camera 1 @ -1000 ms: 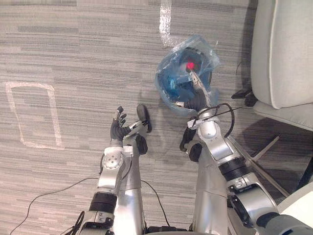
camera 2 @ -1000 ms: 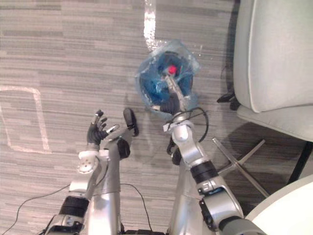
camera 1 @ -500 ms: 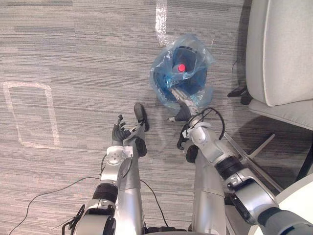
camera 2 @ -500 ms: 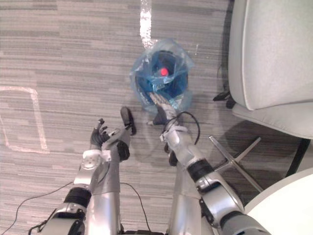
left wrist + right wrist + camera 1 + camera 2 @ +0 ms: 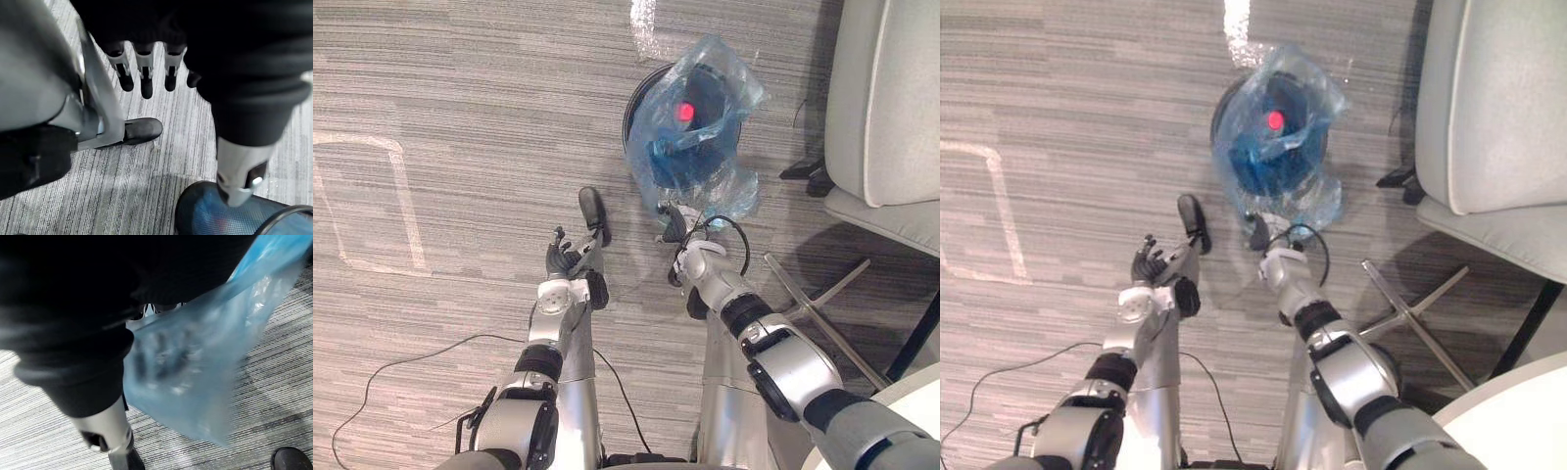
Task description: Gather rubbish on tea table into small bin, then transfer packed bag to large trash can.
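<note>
Sitting on striped grey carpet (image 5: 460, 88) nr chair (image 5: 891, 98): bin (image 5: 632, 96) w/ blue bag (image 5: 705, 147).

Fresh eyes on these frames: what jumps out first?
The blue bag stands out, a red item showing through it, bulging from the small black bin beside a pale chair. The right robot hand grips the bag's near edge; the left robot hand hangs open nearby.
</note>
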Controlling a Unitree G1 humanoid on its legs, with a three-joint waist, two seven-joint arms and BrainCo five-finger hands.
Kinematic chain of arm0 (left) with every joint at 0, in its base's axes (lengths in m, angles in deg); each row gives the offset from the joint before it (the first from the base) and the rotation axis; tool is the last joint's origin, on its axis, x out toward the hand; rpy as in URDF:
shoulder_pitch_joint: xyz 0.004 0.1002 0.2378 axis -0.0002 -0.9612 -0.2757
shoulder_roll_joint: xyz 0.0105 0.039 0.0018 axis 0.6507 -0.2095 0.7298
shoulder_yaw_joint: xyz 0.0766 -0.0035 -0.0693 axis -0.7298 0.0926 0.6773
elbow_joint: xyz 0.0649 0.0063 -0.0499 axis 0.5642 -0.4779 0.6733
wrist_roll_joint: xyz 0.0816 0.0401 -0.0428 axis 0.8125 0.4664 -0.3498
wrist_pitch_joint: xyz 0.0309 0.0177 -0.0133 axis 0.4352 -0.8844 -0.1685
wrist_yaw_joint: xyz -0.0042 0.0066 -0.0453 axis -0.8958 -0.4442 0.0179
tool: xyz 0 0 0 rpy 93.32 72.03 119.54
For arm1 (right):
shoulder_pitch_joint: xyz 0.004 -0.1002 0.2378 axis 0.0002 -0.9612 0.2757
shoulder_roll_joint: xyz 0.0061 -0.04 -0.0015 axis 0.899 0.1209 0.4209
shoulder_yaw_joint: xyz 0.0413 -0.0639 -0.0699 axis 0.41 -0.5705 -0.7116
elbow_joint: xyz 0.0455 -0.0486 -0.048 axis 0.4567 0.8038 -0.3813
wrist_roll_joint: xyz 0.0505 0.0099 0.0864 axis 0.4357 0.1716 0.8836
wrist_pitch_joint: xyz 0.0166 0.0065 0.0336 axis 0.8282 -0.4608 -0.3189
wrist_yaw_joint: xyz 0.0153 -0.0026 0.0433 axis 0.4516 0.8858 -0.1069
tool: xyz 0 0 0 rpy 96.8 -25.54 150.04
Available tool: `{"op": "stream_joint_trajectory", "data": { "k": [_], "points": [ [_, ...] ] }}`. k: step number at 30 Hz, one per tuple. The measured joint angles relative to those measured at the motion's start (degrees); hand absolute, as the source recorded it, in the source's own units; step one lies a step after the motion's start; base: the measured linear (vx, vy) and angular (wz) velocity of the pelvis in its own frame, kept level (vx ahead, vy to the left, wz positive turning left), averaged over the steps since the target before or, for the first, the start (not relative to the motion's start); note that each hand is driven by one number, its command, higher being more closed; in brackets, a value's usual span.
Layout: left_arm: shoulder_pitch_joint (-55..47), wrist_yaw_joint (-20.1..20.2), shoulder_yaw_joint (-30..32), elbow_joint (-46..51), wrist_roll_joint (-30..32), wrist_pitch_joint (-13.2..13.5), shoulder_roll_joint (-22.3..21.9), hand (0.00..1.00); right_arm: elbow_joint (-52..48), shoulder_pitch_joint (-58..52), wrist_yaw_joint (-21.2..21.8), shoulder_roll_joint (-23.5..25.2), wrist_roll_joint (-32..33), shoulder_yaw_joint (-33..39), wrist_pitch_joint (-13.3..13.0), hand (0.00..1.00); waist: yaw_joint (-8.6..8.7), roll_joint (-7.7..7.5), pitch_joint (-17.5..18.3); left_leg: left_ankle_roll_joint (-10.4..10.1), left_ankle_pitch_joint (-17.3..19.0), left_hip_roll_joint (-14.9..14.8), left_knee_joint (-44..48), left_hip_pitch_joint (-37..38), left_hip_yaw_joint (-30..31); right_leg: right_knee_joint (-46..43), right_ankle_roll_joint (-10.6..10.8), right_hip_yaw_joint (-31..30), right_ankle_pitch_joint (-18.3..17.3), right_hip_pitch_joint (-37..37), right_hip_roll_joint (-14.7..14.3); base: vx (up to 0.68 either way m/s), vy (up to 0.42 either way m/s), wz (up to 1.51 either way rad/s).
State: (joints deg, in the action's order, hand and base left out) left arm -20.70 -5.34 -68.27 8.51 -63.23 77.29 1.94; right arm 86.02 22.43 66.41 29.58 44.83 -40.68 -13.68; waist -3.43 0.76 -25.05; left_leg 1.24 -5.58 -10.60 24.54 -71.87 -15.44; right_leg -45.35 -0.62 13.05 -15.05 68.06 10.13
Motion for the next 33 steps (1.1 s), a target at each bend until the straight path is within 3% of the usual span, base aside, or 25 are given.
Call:
{"op": "stream_joint_trajectory", "data": {
  "k": [2,4,6,9,14,21,23,29,33],
  "points": [
    [-1.2,-0.3,-4.4,5.6,-0.6,-0.6,0.8,0.0,-0.8,0.2,-0.2,-0.4,0.7,-0.2,-0.2,1.0,0.07,-0.01,0.0,0.1,-0.4,-0.5,-0.3,-0.1,-1.1,0.0,-0.2,0.2,0.2,0.5,0.1,-0.06,-0.03,0.04],
    [-2.5,0.2,-8.1,11.6,-1.2,3.1,1.5,0.0,-3.7,-1.0,-1.1,-1.4,1.9,-0.4,-0.6,1.0,-0.31,-0.01,0.0,0.7,-1.8,-0.9,0.1,-0.1,-1.2,-0.6,-0.2,0.2,0.2,0.4,-0.1,-0.06,-0.034,-0.04],
    [0.2,-1.3,-11.2,15.5,-2.1,4.5,1.4,0.0,-7.1,-2.3,-1.7,-2.1,2.7,-0.5,-1.5,1.0,-0.16,-0.01,0.0,0.8,-1.7,-0.9,0.4,0.0,-1.0,-0.8,-0.2,0.2,0.2,0.0,-0.1,-0.05,-0.022,0.0],
    [5.9,-3.3,-13.9,16.0,-1.5,3.9,-0.1,0.0,-7.6,-2.5,-2.0,-1.6,2.9,-0.7,-1.8,1.0,0.14,-0.01,0.0,0.9,-1.7,-0.7,0.6,0.1,-0.9,-1.4,-0.2,0.2,0.2,-0.1,0.1,-0.07,-0.009,0.02],
    [5.9,-4.0,-14.5,15.6,-1.0,3.2,-1.2,0.0,-10.3,-4.3,-2.6,-1.2,4.6,-0.3,-2.0,1.0,0.26,-0.02,0.0,0.8,-2.1,-1.4,1.9,1.4,-0.9,-1.6,-0.2,0.1,0.2,-1.4,-0.3,-0.06,-0.025,-0.05],
    [3.0,-3.9,-17.6,18.1,-0.9,1.8,-0.2,0.0,-24.0,-13.4,-2.4,3.0,11.5,-0.1,-2.7,1.0,0.48,-0.36,0.2,0.6,-1.0,-1.7,0.2,9.7,-1.5,2.2,-0.1,0.6,0.7,-10.5,-0.8,-0.04,-0.011,-0.06],
    [0.8,-3.6,-17.7,19.2,-0.9,1.4,-0.2,0.0,-29.0,-16.8,-2.2,3.7,14.7,-0.1,-2.7,1.0,0.69,-0.49,0.2,0.9,1.1,-1.9,3.2,12.6,-1.2,2.7,0.6,0.1,0.4,-14.6,-0.9,-0.01,0.023,-0.11],
    [-3.8,-2.8,-18.7,19.8,-1.0,1.0,3.6,0.0,-39.8,-24.8,0.0,4.9,21.7,-0.4,-3.4,1.0,1.21,-3.43,2.0,0.5,2.6,-1.2,0.3,25.2,-2.6,9.9,2.0,-0.2,1.5,-28.2,-1.4,0.04,0.014,-0.05],
    [-7.8,-1.3,-18.7,19.5,-1.0,0.3,4.3,0.0,-45.3,-29.4,2.7,4.8,24.5,-1.3,-4.6,1.0,1.4,-5.2,5.9,-0.1,3.7,-1.3,-1.2,32.7,-2.9,16.2,2.9,-0.6,2.7,-37.4,-2.8,0.12,0.011,-0.12]
  ]
}}
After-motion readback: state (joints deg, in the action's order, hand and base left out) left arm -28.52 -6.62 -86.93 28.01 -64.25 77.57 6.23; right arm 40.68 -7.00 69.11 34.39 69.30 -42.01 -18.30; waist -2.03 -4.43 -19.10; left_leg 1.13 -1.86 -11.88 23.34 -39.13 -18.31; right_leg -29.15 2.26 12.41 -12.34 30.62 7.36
